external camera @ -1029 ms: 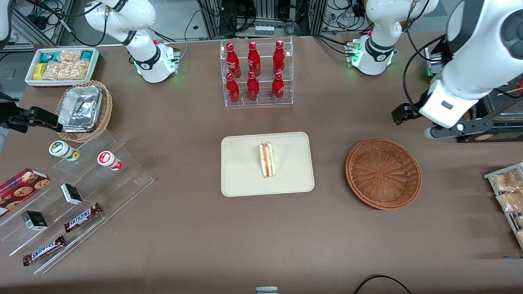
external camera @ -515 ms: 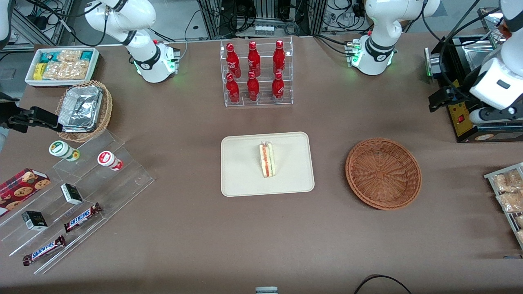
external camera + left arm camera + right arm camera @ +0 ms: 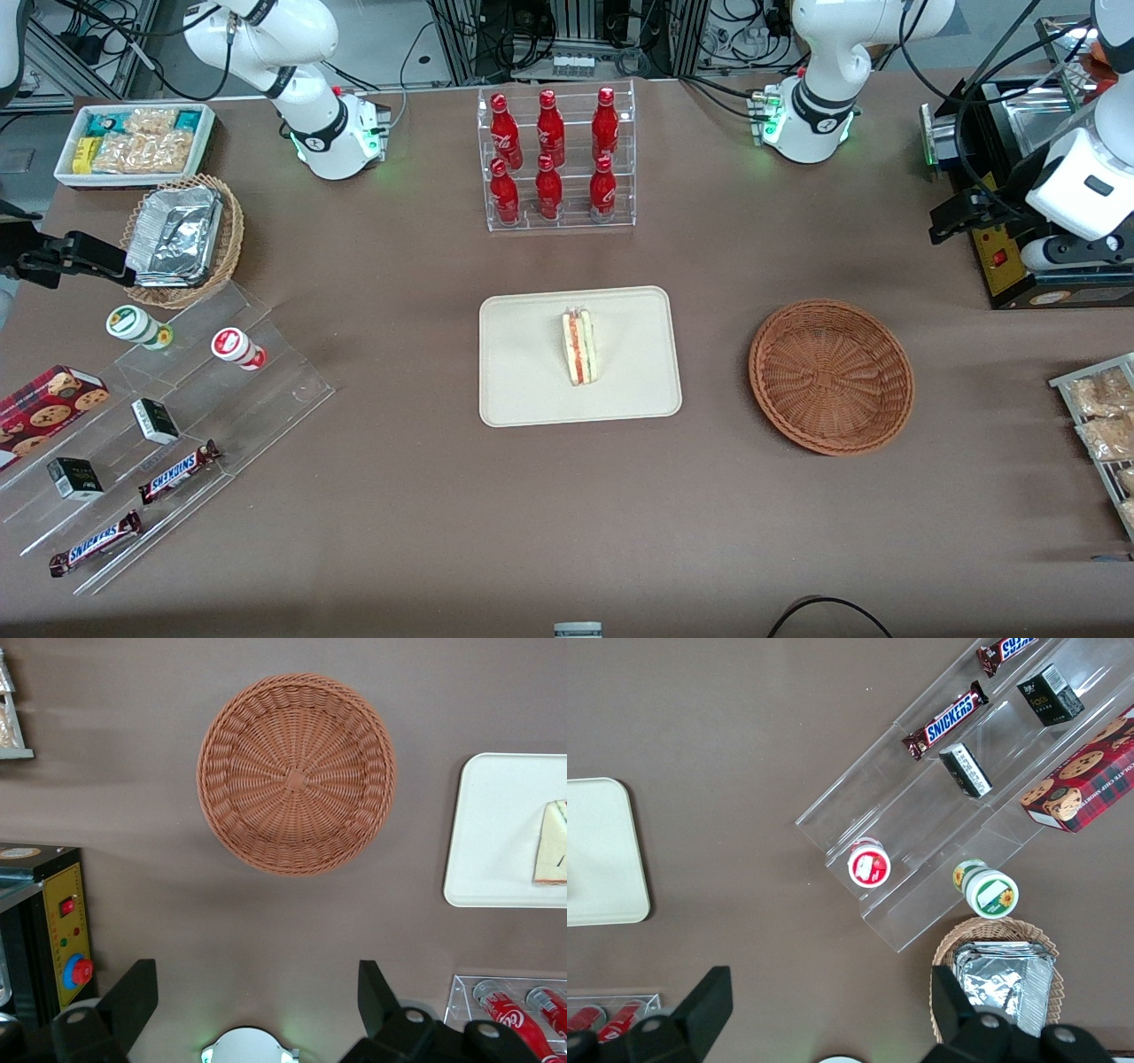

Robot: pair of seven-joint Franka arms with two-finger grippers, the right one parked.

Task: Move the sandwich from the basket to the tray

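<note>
While the small triangular wedge sandwich (image 3: 579,346) of pale white bread lies where it lay a second ago, near the middle of the flat cream-coloured rectangular tray (image 3: 523,372), the working arm has changed place: a second ago its white forearm hung lower, closer to the round reddish-brown woven wicker basket (image 3: 831,377); half a second ago it had already drawn back toward its own end of the table, and since then it has barely shifted. Its gripper (image 3: 257,997) now sits above the black control box (image 3: 1019,266) with a yellow panel at the table's edge, well apart from the basket. In the left wrist view the two dark fingers (image 3: 131,1003) stand spread wide with bare table between them, holding nothing.

The sandwich's long axis runs from the front camera toward the clear acrylic rack of red bottles (image 3: 555,159). Its cut edge, striped red and green, faces up. The wedge looks narrower at the end nearer the bottles, though which end is the tip I cannot tell for sure. The basket holds nothing and sits beside the tray, toward the working arm's end.
</note>
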